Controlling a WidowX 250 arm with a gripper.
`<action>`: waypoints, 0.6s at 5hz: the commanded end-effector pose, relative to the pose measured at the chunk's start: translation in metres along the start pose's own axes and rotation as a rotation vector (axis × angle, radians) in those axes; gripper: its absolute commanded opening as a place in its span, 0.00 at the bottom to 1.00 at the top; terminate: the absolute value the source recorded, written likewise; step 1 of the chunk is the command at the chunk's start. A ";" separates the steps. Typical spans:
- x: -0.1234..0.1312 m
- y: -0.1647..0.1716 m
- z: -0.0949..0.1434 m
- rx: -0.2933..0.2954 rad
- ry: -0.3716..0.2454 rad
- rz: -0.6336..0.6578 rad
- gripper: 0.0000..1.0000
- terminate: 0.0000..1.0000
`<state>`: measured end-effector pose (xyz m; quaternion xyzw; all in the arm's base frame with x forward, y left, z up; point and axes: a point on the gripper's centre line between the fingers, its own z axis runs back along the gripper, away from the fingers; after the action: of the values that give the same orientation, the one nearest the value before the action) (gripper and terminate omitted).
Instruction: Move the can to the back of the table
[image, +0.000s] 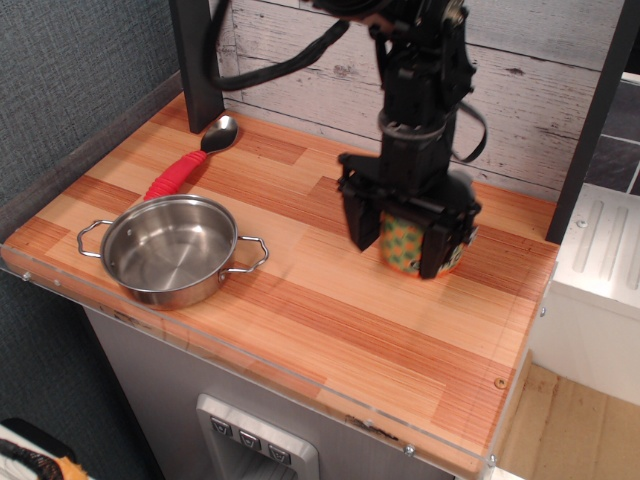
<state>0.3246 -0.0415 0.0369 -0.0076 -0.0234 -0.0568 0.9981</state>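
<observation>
The can (406, 245) is a short tin with an orange label and green dots. It stands between the two black fingers of my gripper (400, 238), toward the back right of the wood-plank table (330, 330). The gripper is shut on the can, one finger (360, 222) on its left and the other on its right. The arm comes down from above and hides the can's lid. Whether the can touches the table or hangs just above it cannot be told.
A steel pot (170, 250) with two handles stands at the front left. A spoon (190, 165) with a red handle lies behind it. A white plank wall (520, 80) and black posts close the back. A clear rim edges the front.
</observation>
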 end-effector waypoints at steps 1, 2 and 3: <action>0.029 0.008 0.026 0.014 -0.138 0.031 1.00 0.00; 0.039 0.014 0.031 0.021 -0.179 0.050 1.00 0.00; 0.038 0.015 0.038 0.044 -0.215 0.075 1.00 0.00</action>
<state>0.3599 -0.0285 0.0489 0.0102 -0.1017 -0.0140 0.9947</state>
